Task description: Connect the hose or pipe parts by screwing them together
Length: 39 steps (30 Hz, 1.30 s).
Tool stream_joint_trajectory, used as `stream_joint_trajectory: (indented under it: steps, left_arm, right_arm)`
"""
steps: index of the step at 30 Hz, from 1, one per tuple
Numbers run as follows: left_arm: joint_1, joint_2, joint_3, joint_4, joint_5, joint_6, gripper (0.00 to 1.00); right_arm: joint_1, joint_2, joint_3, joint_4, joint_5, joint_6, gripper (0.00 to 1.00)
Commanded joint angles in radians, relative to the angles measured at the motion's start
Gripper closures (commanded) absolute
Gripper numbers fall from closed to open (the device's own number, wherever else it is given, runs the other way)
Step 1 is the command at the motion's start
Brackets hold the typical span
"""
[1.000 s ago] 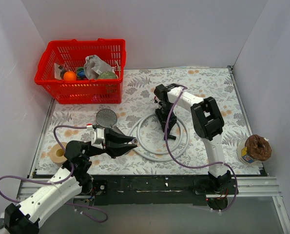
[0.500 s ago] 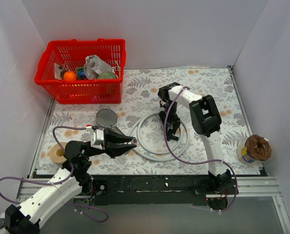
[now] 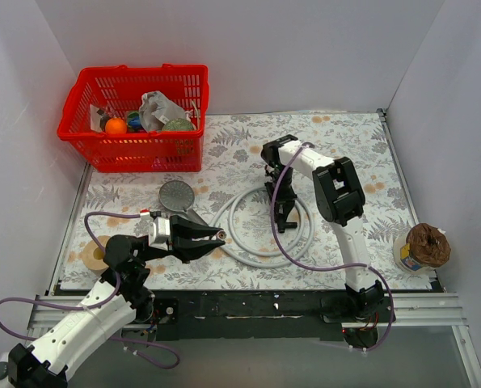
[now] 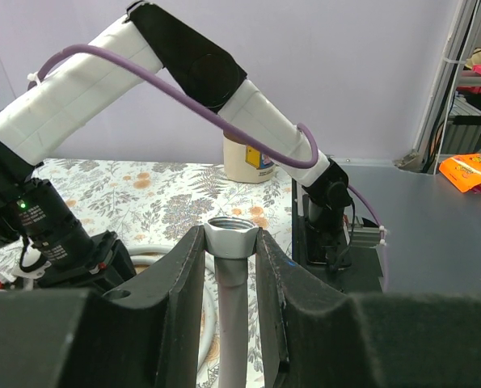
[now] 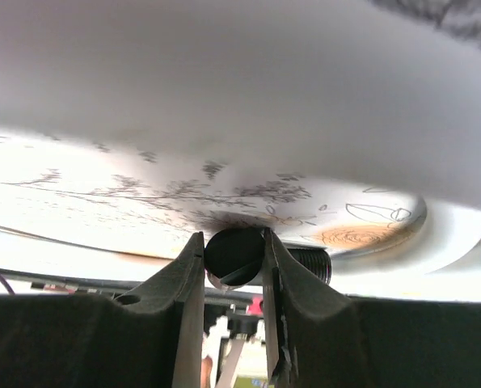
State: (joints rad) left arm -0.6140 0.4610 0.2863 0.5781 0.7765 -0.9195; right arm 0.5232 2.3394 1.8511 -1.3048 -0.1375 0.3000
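Observation:
My left gripper [image 3: 213, 236] is shut on the metal end nut [image 4: 232, 236] of the whitish-grey hose [image 3: 260, 257], holding it well above the mat with the threaded opening facing away from the wrist. The shower head [image 3: 176, 195] lies face up behind that gripper, and its handle runs under the fingers. My right gripper [image 3: 285, 223] points straight down into the right side of the hose coil. In the right wrist view its jaws press both sides of a dark round fitting [image 5: 236, 257] with a ribbed end [image 5: 310, 263], lying on the mat.
A red basket [image 3: 135, 121] with several items stands at the back left. A tape roll [image 3: 96, 255] lies at the near left edge of the mat. A tub with a brown lump [image 3: 424, 246] sits at the near right. Purple cables loop off both arms.
The right gripper shifted slightly right and toward the near edge, stayed low at the coil, and its jaws narrowed onto the dark fitting. The left gripper stayed put with the hose nut.

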Motion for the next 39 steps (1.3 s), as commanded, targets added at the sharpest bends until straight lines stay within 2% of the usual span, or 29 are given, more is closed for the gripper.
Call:
stream_joint_trajectory:
  steps: [1, 6, 13, 18, 24, 29, 39]
  left_arm:
    - [0.005, 0.001, 0.007, 0.02, -0.002, 0.002, 1.0]
    - [0.005, 0.016, -0.007, 0.046, -0.016, -0.021, 1.0]
    - [0.005, 0.041, -0.013, 0.097, -0.055, -0.047, 1.0]
    - [0.007, 0.07, -0.015, 0.12, -0.066, -0.059, 1.0]
    - [0.007, 0.113, 0.002, 0.169, -0.074, -0.087, 1.0]
    - [0.007, 0.12, 0.024, 0.181, -0.082, -0.11, 1.0]
    - [0.016, 0.117, 0.045, 0.241, -0.117, -0.182, 1.0]
  right_arm:
    - [0.032, -0.15, 0.037, 0.243, -0.002, -0.032, 0.99]
    - [0.08, -0.368, 0.011, 0.418, 0.042, -0.076, 0.99]
    - [0.185, -0.684, -0.124, 0.686, 0.044, -0.147, 0.99]
    - [0.279, -0.837, -0.151, 0.777, -0.031, -0.211, 0.99]
    - [0.363, -1.017, -0.288, 1.004, -0.177, -0.214, 0.99]
    - [0.42, -1.11, -0.357, 1.075, -0.252, -0.222, 0.99]
    - [0.446, -1.198, -0.455, 1.177, -0.336, -0.159, 0.99]
